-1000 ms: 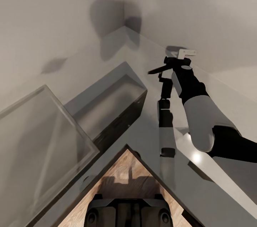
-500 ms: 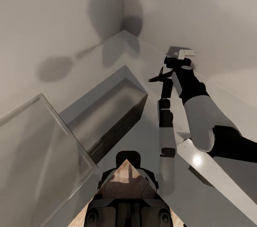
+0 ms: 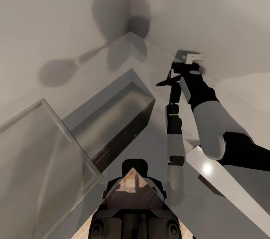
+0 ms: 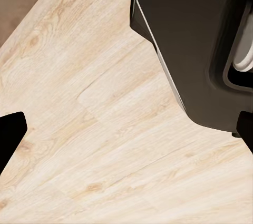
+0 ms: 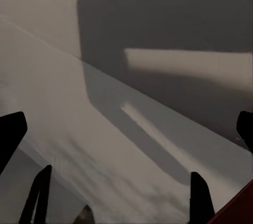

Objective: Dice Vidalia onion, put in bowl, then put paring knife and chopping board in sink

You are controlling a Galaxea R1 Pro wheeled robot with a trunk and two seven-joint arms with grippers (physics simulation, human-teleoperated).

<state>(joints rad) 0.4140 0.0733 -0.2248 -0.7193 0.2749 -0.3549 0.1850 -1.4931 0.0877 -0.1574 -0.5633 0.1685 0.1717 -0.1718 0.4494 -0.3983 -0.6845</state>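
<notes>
Since a second ago my body has moved, so the room has slid in my view. The wedge of pale wooden floor point(image 3: 131, 190) at the bottom is now much smaller, and a round shadow with a thin stem lies on the grey wall point(image 3: 56, 25) at the left. My right arm sits where it was half a second ago.

My right tool point(image 3: 180, 69) is raised in front of the corner of the room and is open and holds nothing. A dark pointed finger sticks out to the left of the tool, slanting slightly downward. In the right wrist view a sliver of red shows at one corner, just beside the dark fingers point(image 5: 200, 197). Beyond them are a grey wall and a blocky shadow.

My left tool point(image 4: 126, 132) hangs over the wooden floor beside my dark base point(image 4: 195, 50). Its jaws are spread wide and hold nothing.

A glossy grey surface point(image 3: 205, 167) with a bright glint runs slantwise under my right elbow. To the left stands a long grey box with dark sides point(image 3: 112, 115), and beside it a clear glassy panel point(image 3: 41, 156). Every wall is plain grey, and shadows are cast in the corner.
</notes>
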